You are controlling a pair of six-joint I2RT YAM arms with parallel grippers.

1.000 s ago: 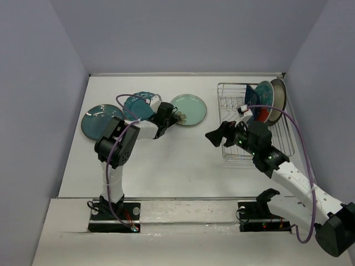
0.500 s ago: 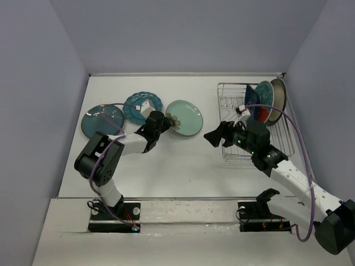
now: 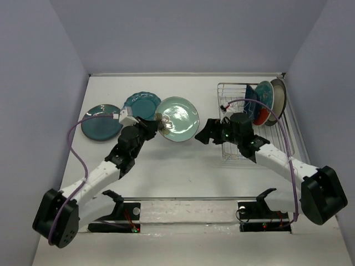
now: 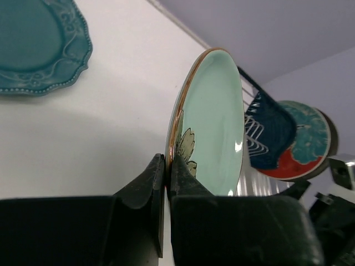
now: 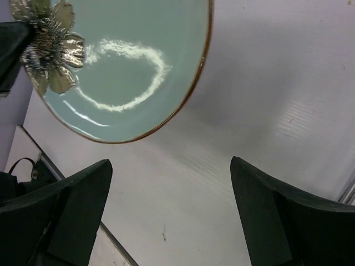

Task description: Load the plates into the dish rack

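My left gripper [image 3: 157,122] is shut on the rim of the pale mint plate [image 3: 178,118] and holds it tilted above the table. The wrist view shows its fingers [image 4: 183,172] pinching the plate's brown-edged rim [image 4: 176,119]. My right gripper [image 3: 204,134] is open and empty just right of the mint plate [image 5: 127,61], left of the dish rack [image 3: 233,151]. The rack holds the dark blue plate [image 3: 252,95], the red plate with teal floral [image 3: 264,108] and the grey-beige plate [image 3: 279,95] upright. The scalloped teal plate [image 3: 142,102] and the dark teal plate [image 3: 100,122] lie flat at the left.
The white table [image 3: 183,166] is walled by grey panels on three sides. The two arm bases [image 3: 116,213] stand on a rail at the near edge. A purple cable [image 3: 77,160] trails along the left arm.
My left gripper has lifted the mint plate off the table and carried it slightly left, tilting it up. My right gripper has moved left and closer to the plate.
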